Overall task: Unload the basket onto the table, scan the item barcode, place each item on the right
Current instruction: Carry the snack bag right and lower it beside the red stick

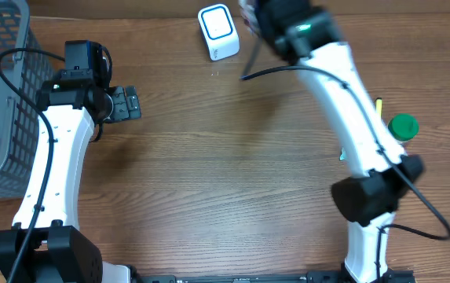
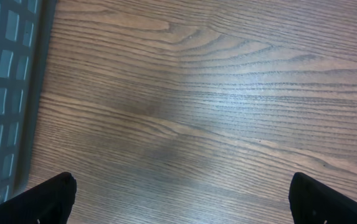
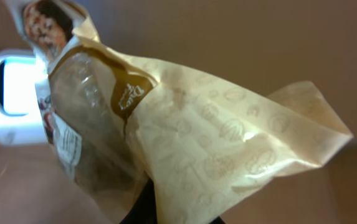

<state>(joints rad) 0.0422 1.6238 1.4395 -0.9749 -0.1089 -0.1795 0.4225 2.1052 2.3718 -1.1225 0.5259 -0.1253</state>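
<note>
End effector R (image 3: pixel 167 213) tight on snack bag (image 3: pixel 197 143)

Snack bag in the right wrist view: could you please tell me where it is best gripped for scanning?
Pinch the flat wrapper edge of the snack bag from below, where the right gripper holds it. That film is thin enough for a two-finger pinch, and the white label is left uncovered beside the scanner.

Overhead: straight down on worktop (image 1: pixel 209 173). Left wrist: close over wood, basket (image 2: pixel 4 93) at 9 o'clock. Right wrist: tight on bag (image 3: pixel 197 149); scanner (image 3: pixel 13 93) behind, also at overhead's 12 o'clock.
</note>
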